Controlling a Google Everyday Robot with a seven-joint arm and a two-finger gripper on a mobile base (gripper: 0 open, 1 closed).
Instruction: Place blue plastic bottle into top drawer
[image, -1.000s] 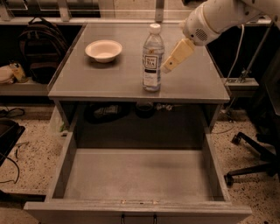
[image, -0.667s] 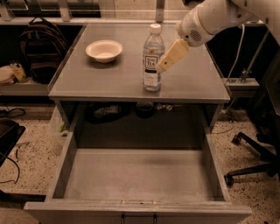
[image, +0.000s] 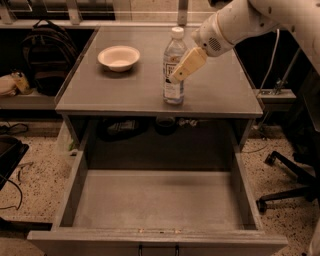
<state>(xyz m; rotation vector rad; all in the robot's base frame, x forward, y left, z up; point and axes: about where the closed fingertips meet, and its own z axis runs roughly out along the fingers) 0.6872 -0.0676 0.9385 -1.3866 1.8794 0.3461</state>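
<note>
Gripper (image: 176, 75): against the upright blue plastic bottle (image: 173, 92) on the grey table (image: 120, 92); spread or closed, cannot tell. Top drawer (image: 160, 200): pulled open.

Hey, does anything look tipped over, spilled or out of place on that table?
Nothing stands out. The bottle stands upright on the table, the bowl sits right way up, the drawer is open, and the pincer is at the bottle's label.

We see the blue plastic bottle (image: 173, 54) as clear, glossy plastic; the gripper (image: 177, 75), just beside it, looks matt beige. The top drawer (image: 160, 202) and the table (image: 125, 92) look smooth, matt grey.
</note>
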